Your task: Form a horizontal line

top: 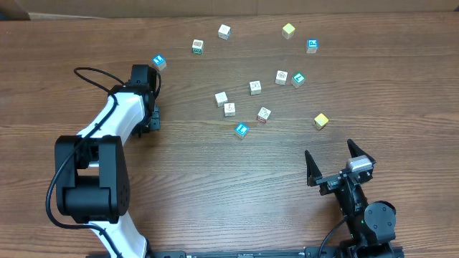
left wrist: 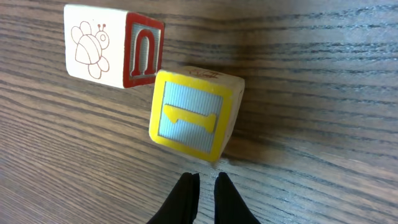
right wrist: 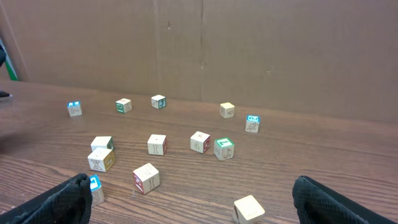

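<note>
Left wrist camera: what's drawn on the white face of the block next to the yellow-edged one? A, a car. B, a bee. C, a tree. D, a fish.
B: the white block shows an outlined bee with striped body and antennae, beside its red U face, up and to the left of the yellow-edged block.

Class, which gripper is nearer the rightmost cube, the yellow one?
Right. The right gripper sits just short of the yellow cube; the left gripper is far off to its left.
</note>
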You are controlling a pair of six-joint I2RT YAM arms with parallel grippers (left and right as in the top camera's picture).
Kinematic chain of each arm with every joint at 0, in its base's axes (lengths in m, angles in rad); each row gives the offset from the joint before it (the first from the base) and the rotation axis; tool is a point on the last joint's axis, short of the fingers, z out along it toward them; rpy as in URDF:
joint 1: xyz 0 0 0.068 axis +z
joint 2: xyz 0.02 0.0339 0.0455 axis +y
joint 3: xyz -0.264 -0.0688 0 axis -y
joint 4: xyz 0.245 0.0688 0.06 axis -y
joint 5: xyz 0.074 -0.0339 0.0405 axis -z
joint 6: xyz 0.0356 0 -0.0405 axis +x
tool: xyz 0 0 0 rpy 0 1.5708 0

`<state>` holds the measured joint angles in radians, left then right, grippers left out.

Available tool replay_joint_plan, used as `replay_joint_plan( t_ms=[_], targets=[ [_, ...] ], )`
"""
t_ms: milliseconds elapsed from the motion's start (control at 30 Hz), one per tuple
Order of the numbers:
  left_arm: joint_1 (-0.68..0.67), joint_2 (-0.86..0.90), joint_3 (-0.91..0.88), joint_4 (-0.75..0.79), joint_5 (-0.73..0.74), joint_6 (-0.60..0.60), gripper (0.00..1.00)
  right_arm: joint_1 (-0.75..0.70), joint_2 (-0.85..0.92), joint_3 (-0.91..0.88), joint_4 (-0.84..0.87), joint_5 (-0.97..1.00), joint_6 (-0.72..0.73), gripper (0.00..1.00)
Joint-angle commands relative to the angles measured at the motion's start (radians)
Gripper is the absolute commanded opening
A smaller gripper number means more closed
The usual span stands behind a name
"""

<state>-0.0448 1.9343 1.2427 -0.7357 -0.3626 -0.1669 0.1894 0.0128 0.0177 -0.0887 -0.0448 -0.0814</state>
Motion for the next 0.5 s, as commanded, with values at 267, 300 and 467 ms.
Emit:
replay_joint_plan(
  t_ms=[267, 300, 467],
  targets=[
    [0.005, 0.022, 0.011, 0.037, -0.014, -0.04, 0.11, -0.001, -0.011, -0.01, 0.007, 0.002, 0.006, 1.0],
    [0.008, 0.022, 0.011, 0.037, -0.014, -0.04, 0.11, -0.001, -0.011, -0.01, 0.007, 0.002, 0.006, 1.0],
    [0.026, 0.022, 0.011, 0.053, -0.014, -0.04, 0.1, -0.001, -0.011, -0.01, 0.007, 0.002, 0.006, 1.0]
  ],
)
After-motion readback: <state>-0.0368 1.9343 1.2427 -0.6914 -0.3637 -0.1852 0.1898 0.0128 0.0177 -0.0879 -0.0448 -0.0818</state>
